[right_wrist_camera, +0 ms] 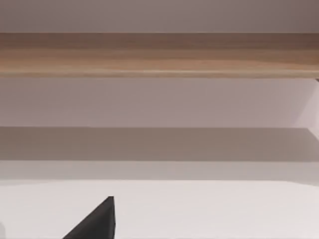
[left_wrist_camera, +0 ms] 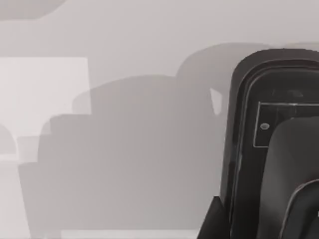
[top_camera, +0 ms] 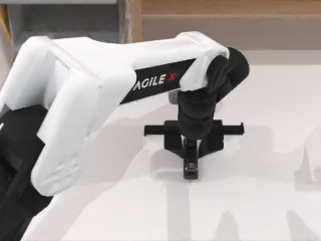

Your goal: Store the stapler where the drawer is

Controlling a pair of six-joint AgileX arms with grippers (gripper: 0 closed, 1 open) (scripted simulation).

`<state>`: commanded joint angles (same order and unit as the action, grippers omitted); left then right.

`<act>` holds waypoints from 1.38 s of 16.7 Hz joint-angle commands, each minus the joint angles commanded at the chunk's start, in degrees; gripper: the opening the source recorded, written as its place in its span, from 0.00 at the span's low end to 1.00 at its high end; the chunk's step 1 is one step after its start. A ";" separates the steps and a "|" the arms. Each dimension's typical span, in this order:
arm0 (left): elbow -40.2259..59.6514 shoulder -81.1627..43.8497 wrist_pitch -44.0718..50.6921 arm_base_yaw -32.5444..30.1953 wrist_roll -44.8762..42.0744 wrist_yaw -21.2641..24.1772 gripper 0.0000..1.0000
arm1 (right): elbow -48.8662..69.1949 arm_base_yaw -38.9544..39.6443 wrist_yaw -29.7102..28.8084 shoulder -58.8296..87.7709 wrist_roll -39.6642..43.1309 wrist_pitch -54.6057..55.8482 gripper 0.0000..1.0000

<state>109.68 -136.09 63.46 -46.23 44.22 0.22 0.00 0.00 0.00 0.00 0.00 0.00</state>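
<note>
the small slim black oblong stapler [top_camera: 191, 165] lies just below centre of the top view on the white bench [top_camera: 261, 150]. my left pincer [top_camera: 191, 150] is down over it; clamped or not, i cannot tell. it looks rigid, light, slick; grip mid-body across its narrow sides.

You'll find the stapler [top_camera: 190, 163] near the middle of the worktop [top_camera: 261, 201], a slim black oblong lying flat, long axis running front to back, with a faint grey label on top. Its far end is hidden under the left hand. The drawer [top_camera: 75, 22] sits at the back left corner, grey inside, its tan front panel alongside.
</note>
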 joint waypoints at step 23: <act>24.92 10.17 14.52 47.04 -37.45 -6.47 0.00 | 0.00 0.00 0.00 0.00 0.00 0.00 1.00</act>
<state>134.60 -125.92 77.98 0.81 6.77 -6.25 0.00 0.00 0.00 0.00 0.00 0.00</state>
